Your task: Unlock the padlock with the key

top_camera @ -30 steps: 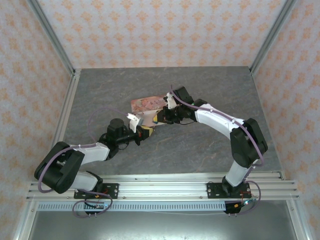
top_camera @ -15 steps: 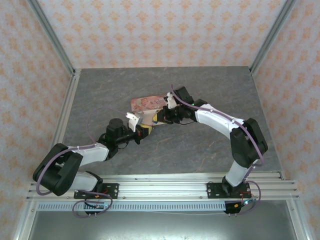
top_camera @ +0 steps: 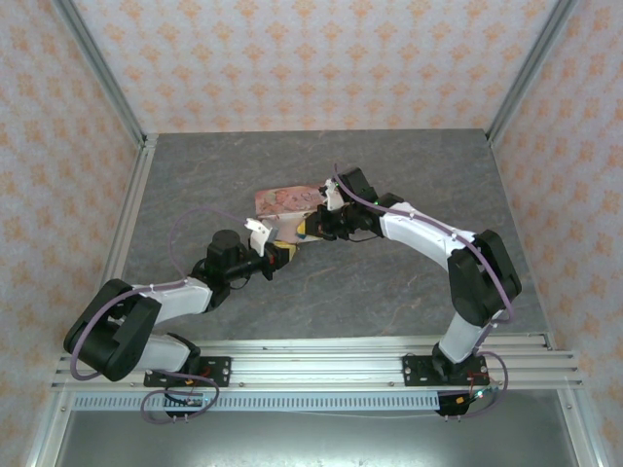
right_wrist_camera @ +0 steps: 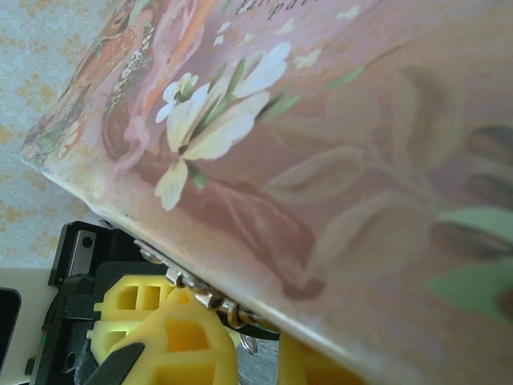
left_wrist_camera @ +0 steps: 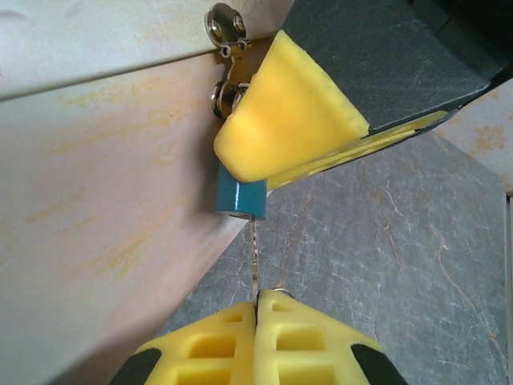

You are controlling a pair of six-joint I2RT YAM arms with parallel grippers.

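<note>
Where the overhead view opens, a grey marbled tabletop [top_camera: 409, 175] is seen, boxed in by walls [top_camera: 311, 58] papered in pale orange motifs and edged by bare metal frame posts [top_camera: 97, 73]. A pink tin [top_camera: 282, 200] is set just toward 12 o'clock of centre, and both arms are crowded against its near edge. The left hand [top_camera: 279, 254] is brought in from 7 o'clock, the right hand [top_camera: 310, 230] from 3 o'clock. From above, the small things are hidden by those hands.

Through the left wrist camera the padlock [left_wrist_camera: 241, 197] is picked out, a blue-teal block hanging against the tin's pale side beneath a metal hasp [left_wrist_camera: 225, 96]. It is clamped from 1 o'clock by the right hand's yellow pads [left_wrist_camera: 288, 120], nearly closed on its upper part. At 6 o'clock the left hand's fingers are pressed fully together on the key [left_wrist_camera: 255, 257], whose thin blade is run straight up to the padlock's underside.

Through the right wrist camera the tin's flowered lid is shown looming overhead, with the hasp glimpsed at 7 o'clock beneath it.
</note>
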